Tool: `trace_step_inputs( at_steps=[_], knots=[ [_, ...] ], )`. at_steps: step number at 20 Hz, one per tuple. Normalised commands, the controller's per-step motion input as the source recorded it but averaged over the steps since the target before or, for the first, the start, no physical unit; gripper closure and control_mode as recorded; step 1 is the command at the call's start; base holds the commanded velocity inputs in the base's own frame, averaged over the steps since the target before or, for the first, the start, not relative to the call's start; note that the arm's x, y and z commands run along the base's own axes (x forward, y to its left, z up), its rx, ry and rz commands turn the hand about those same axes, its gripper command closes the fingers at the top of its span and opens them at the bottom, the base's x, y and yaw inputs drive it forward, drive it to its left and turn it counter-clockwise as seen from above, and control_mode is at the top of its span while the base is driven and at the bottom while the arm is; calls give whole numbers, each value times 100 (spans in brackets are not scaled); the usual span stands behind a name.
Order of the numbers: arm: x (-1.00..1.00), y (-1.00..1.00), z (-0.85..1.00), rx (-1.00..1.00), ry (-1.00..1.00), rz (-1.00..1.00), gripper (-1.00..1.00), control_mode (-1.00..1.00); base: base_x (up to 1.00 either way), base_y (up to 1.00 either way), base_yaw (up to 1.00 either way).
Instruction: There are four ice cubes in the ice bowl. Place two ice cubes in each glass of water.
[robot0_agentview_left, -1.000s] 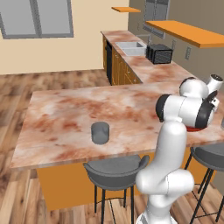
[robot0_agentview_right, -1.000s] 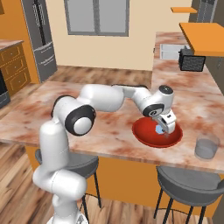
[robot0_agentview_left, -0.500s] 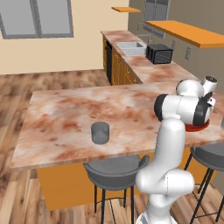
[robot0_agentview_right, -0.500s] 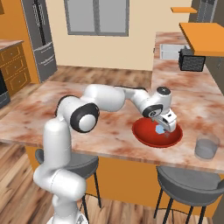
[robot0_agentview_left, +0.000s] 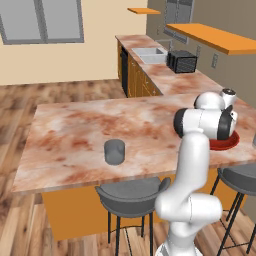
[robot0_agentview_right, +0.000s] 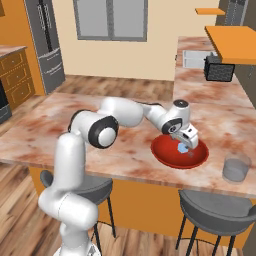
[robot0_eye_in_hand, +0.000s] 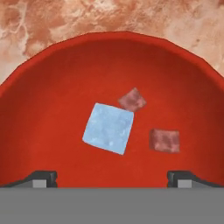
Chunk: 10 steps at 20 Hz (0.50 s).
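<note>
Hand and right base views show ice cube (robot0_eye_in_hand: 108, 128) (bowl (robot0_eye_in_hand: 52, 109) red)

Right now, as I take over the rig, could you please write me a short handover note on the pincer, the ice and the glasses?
Pincer: open, holding nothing, poised low over the red ice bowl on the island counter.
Ice: one pale blue ice cube lies between the fingertips' line of approach; two smaller reddish see-through cubes lie beside it. A fourth cannot be made out.
Glasses: one glass stands right of the bowl, the other glass far along the counter to the arm's left. No ice visible in either.
Done: approach to the bowl.
Left: grasp and deliver every cube, two per glass.
</note>
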Motion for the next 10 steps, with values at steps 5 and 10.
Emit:
trace_step_inputs(
  at_steps=[5, 10],
  knots=[
    [26, -2, -12, -1, 14, 0, -100, -100, 0, 0, 0],
    [29, -2, -9, 0, 12, -1, -100, -100, 0, 0, 0]
  ],
)
